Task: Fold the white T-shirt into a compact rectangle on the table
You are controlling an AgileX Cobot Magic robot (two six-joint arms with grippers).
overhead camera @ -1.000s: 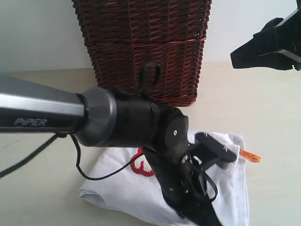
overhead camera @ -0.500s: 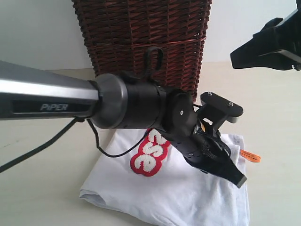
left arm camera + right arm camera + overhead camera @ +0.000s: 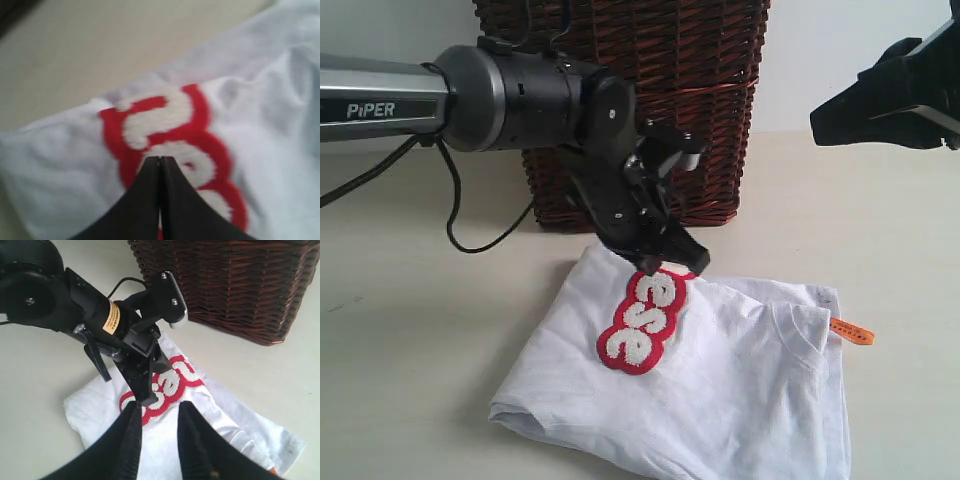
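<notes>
As it tilts downward, left tool [image 3: 160, 166], jaws together, over white T-shirt [image 3: 720, 390]

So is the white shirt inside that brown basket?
No, the white T-shirt lies out on the table in front of the wicker basket, not inside it.

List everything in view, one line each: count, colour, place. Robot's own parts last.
table: one, pale beige, under everything.
basket: one, dark brown wicker, standing on the table.
white T-shirt: one, white, loosely folded on the table, before the basket.
lettering: one patch, white edged red, on the shirt's top.
tag: one, orange, sticking out beside the collar.
cable: one, black, hanging from the left arm.
left gripper: one, black, shut, tips over the lettering.
right gripper: one, black, open, held off the table.
</notes>
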